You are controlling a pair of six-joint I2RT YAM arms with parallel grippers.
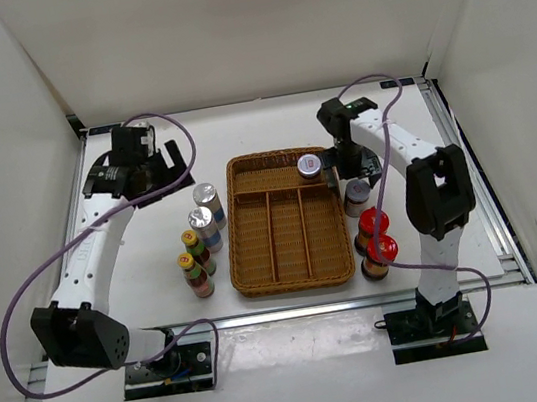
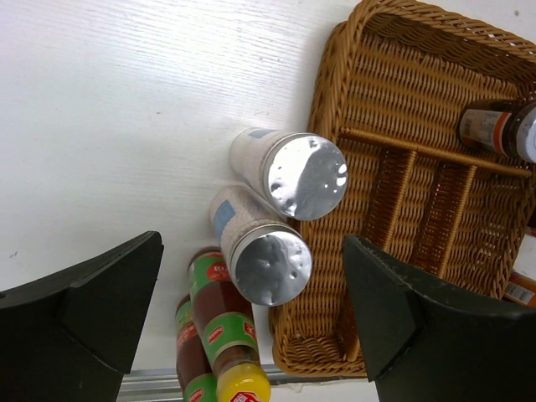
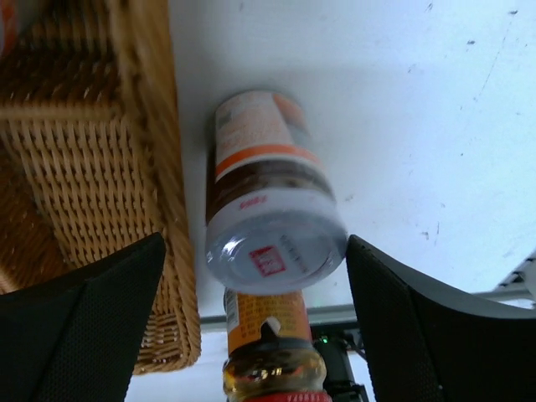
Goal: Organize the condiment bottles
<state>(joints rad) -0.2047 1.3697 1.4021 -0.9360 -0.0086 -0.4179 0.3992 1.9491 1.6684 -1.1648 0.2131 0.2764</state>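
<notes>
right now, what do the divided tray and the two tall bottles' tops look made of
Divided tray: woven wicker or rattan, matte tan; interlaced strands show clearly. Tall bottles' tops: probably thin metal or foil, shiny silver; they catch glare and look faintly dimpled, though metallised plastic is possible.

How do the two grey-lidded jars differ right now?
The tray jar stands inside the tray's far compartment; the table jar stands on the table beside the tray's right wall. The tray jar is free; the table jar sits between the right gripper's open fingers. Both are upright, with grey lids and orange-banded labels.
</notes>
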